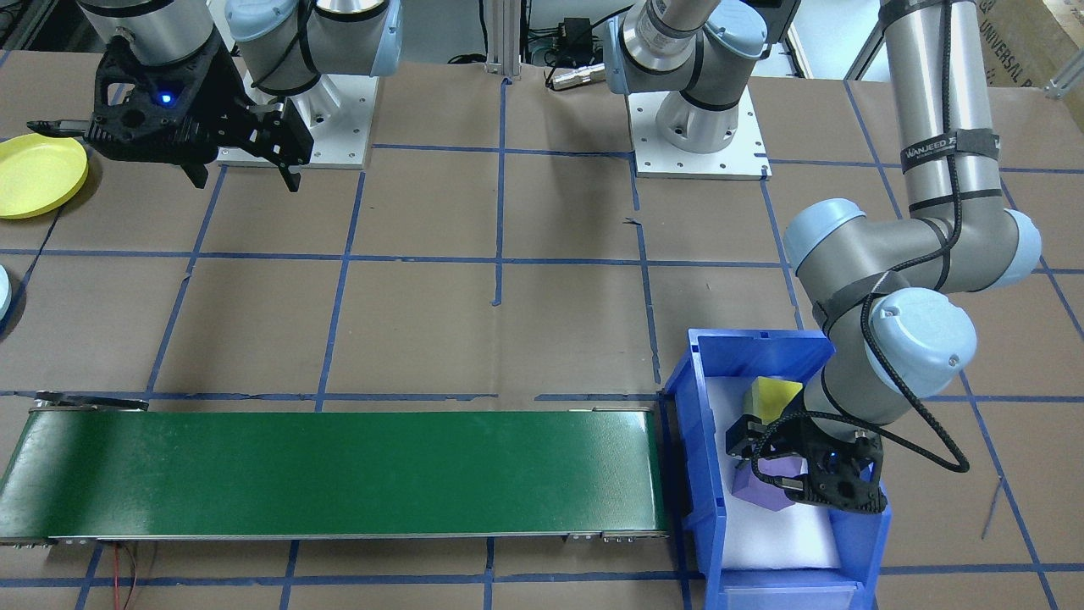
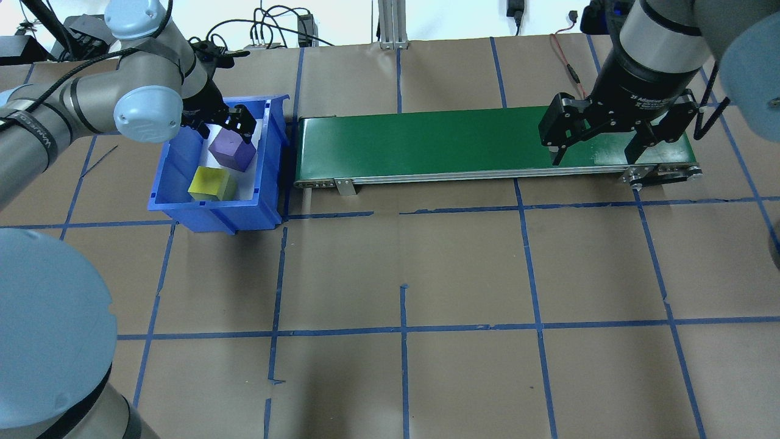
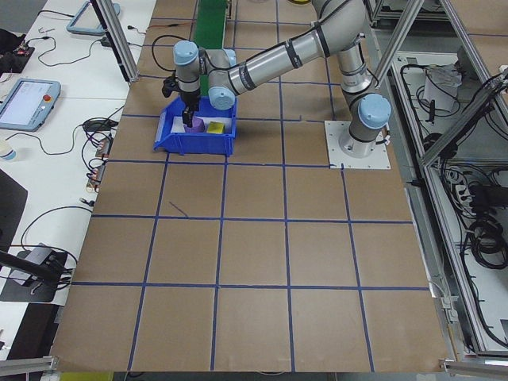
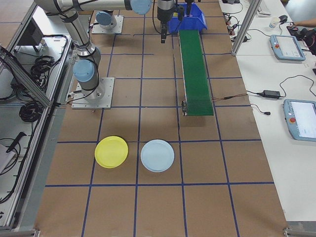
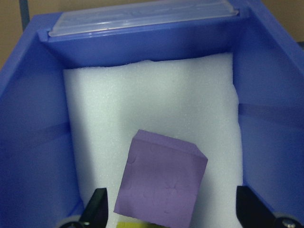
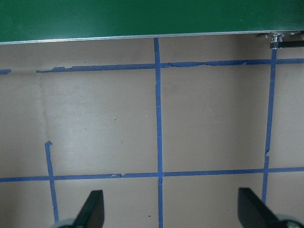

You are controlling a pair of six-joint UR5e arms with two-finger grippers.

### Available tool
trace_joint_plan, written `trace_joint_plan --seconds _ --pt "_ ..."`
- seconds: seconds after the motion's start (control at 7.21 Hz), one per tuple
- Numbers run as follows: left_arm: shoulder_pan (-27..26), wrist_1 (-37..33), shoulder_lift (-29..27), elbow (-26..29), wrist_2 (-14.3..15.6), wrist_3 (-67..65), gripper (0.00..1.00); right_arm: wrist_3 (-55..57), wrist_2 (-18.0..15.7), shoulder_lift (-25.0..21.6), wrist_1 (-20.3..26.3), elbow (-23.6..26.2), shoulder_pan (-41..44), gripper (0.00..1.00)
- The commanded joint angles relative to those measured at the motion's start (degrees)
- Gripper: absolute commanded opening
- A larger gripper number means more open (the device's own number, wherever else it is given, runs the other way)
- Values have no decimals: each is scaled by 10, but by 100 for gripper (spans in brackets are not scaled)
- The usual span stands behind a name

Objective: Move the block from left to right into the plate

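The robot's left gripper [image 5: 168, 209] is hanging inside the blue plastic storage bin [image 2: 173, 207], its two fingers spread wide on either side of the purple foam cube [image 5: 161, 185] and not yet touching it; the cube is lying slightly skewed on the white foam liner [image 5: 152, 95] of the bin, with the yellow foam cube [image 2: 210, 183] sitting just beside it, nearer the robot. This is reading as the opening step, the pick of a block from the bin, with nothing yet set on the green conveyor belt [image 2: 439, 143] that is running from the bin toward the right side. The right gripper [image 2: 600, 137] is waiting above the table beside the belt's far end, fingers apart and holding nothing. The round bright yellow plastic plate [image 4: 111, 151] is lying well beyond that end of the belt, next to a pale blue round plate [image 4: 157, 155]. The next move is probably calling for the left fingers to close squarely on the purple cube, allowing for its skew, without nudging the yellow one
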Motion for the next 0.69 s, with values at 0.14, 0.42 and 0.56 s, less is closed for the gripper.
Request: trace_joint_plan --seconds 0.14,0.42,0.56 --pt "0 2 -1 -2 0 8 94 -2 0 0 0 0 0 100" --pt "0 2 -12 -3 0 19 94 -2 0 0 0 0 0 100" --pt "0 2 -14 -5 0 20 93 -2 0 0 0 0 0 100"
